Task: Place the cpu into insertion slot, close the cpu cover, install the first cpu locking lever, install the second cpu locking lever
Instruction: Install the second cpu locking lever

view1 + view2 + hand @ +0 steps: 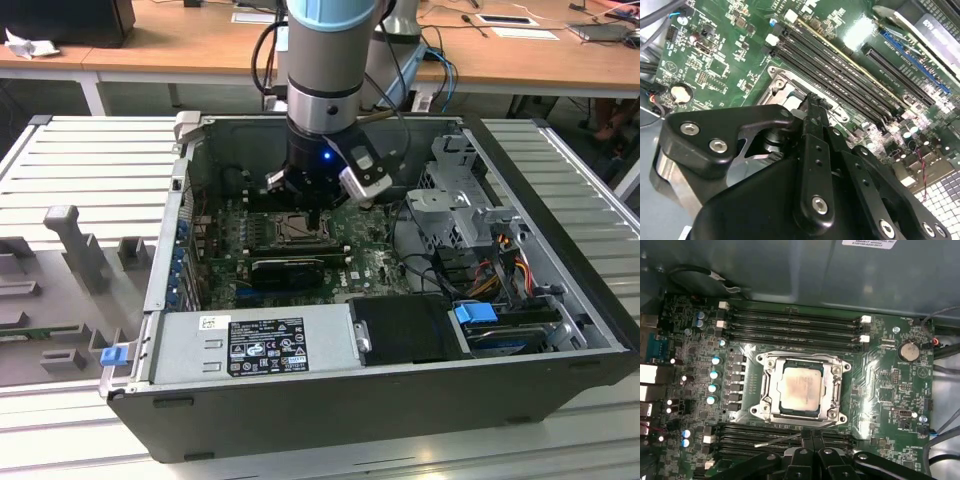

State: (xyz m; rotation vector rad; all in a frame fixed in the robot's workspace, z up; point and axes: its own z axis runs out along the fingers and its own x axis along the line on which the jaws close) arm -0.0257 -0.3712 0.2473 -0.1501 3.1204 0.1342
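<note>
a grey power supply box (255,343) lies near a black expansion card (290,268) inside the open computer case (560,395).

Arm straight down, wrist low.
My gripper (314,212) hangs vertical from my wrist; in both wrist views my black fingers (812,112) (810,437) meet at their tips, pressed together, nothing between them.

The exterior view looks down from apparently high; both wrist views sit close above the motherboard (880,385).
</note>
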